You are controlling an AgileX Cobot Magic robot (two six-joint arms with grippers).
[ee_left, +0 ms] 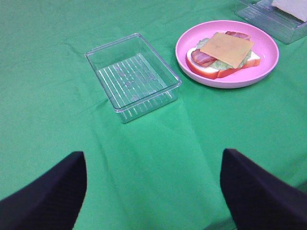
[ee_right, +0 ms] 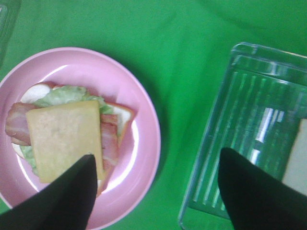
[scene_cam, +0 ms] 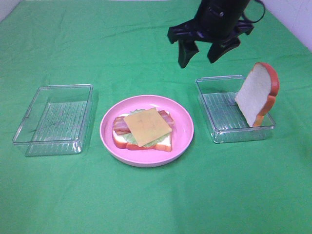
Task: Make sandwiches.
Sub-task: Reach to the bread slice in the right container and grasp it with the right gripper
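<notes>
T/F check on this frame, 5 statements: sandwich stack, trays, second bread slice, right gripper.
1. Thin yellow cheese square tops the stack on the round pink plate. True.
2. Second white bread slice lies flat on the plate. False: it leans upright in the right clear plastic tray.
3. Left clear plastic tray holds bacon. False: nothing in it.
4. Right gripper is open, holding nothing. True.
5. Reddish-brown bacon strips lie under the cheese. True.

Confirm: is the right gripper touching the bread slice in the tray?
Apart. The exterior high view shows the open right gripper hanging above the tray, green cloth visible between it and the leaning bread slice.
</notes>
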